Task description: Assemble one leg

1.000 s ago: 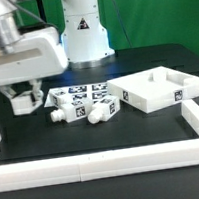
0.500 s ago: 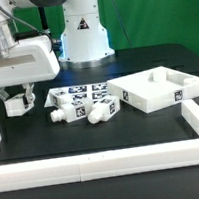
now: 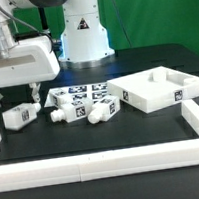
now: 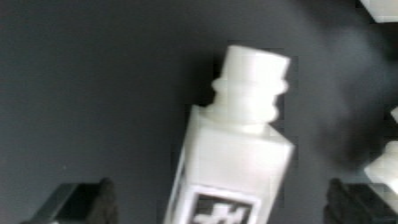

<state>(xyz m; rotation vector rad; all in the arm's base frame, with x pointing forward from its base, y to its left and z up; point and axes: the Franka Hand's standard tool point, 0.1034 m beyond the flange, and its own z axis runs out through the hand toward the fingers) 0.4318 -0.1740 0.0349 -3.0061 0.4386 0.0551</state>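
Observation:
My gripper [image 3: 14,96] hangs low over the table at the exterior view's left, open, with its fingers [image 3: 33,92] spread wide. One white leg [image 3: 19,114] with a black-and-white tag lies on the black table just under it, between the fingers and apart from both. In the wrist view that leg [image 4: 240,160] lies midway in my gripper [image 4: 222,205], its round peg [image 4: 249,75] pointing away, with dark gaps on both sides. Two more legs [image 3: 69,113] [image 3: 103,109] lie side by side near the middle.
The marker board [image 3: 81,91] lies behind the two legs. The big white square panel with a raised rim [image 3: 158,100] sits at the exterior view's right. A white border wall [image 3: 106,165] runs along the front and sides. The robot base [image 3: 84,34] stands at the back.
My gripper moved toward the exterior view's left and down, then its fingers opened. The leg it carried now lies on the table beneath it.

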